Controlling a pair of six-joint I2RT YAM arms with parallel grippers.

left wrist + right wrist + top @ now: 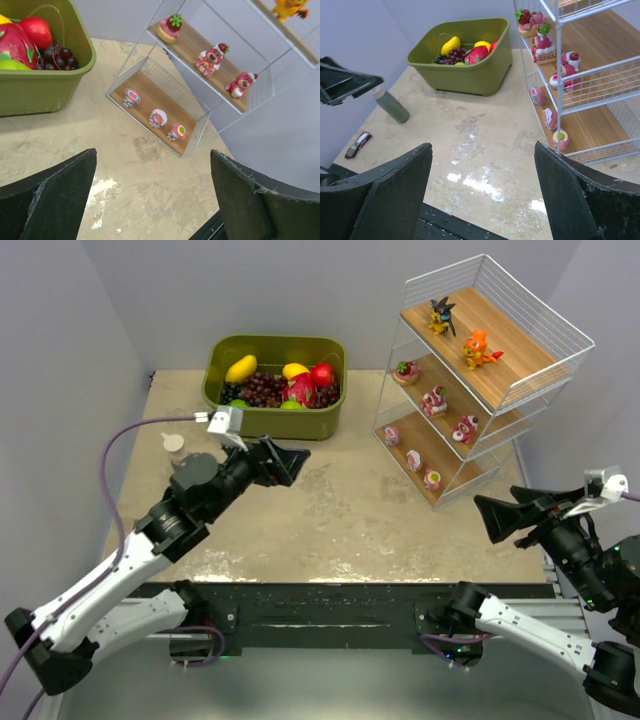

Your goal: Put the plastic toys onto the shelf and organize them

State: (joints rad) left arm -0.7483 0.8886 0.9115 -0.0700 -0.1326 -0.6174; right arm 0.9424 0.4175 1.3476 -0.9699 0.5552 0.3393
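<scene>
**BOTH GRIPPERS OPEN AND EMPTY; EIGHT TOYS ON THE SHELF**

Shelf: the tall white wire-frame shelf (505,340) with three slanted light-wood tiers stands at the far right of the mottled beige table (350,525); the olive-green rectangular plastic bin (275,418) of toy fruit sits to its left, apart from it.

Top tier: the dark spiky plastic creature (441,315) stands toward the back; the orange plastic creature (477,349) stands nearer the front; the two do not touch.

Middle tier: three rounded figurines stand in a row; a pink cake-shaped figurine with a green top (170,27), a pink bear with a red cap (211,56), a second pink bear (240,83).

Bottom tier: three small rounded pink-and-white figurines (158,118) stand in a row, spaced apart.

Left gripper: the black two-finger left gripper (298,466) hangs over the table near the bin's front wall; its fingers (55,200) are spread wide with bare table between them; it holds nothing.

Right gripper: the black two-finger right gripper (484,520) hangs at the near right of the table, in front of the shelf; its fingers (580,195) are spread equally wide; it holds nothing.

Other items: a grey-green cylindrical bottle (390,105) stands at the table's left side; a small dark flat object (357,145) lies near the left edge, too small to identify; a purple cable (115,455) arcs from the left wrist.
</scene>
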